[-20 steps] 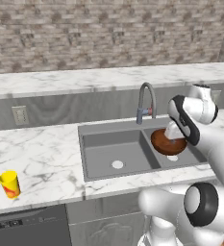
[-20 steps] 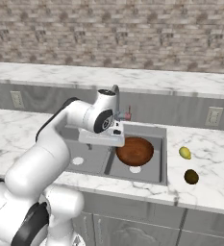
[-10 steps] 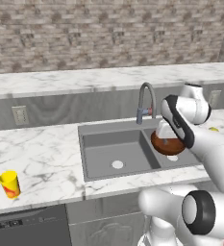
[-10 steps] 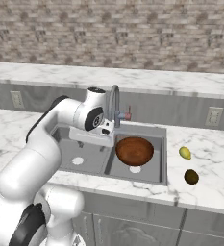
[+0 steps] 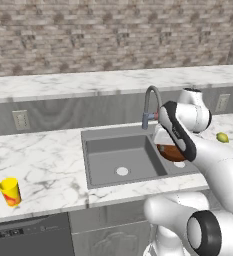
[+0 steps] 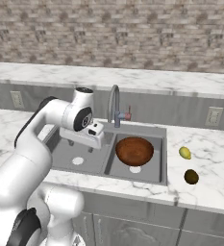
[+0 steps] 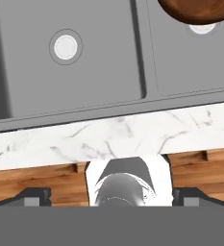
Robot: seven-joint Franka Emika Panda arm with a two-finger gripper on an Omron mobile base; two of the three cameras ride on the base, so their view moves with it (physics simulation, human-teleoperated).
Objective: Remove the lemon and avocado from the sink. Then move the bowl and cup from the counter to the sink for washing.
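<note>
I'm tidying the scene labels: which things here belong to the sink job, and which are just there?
Job:
lemon, on the counter
avocado, on the counter
bowl, in the sink
cup, on the counter

Just there:
faucet
wall outlets
dishwasher

no readable text, no labels, no brand marks, no numbers or signs on anything

Grey-brown brick wall (image 5: 113, 35) – white marble counter (image 5: 43, 160) – grey cabinets (image 6: 132, 230) below.
</note>
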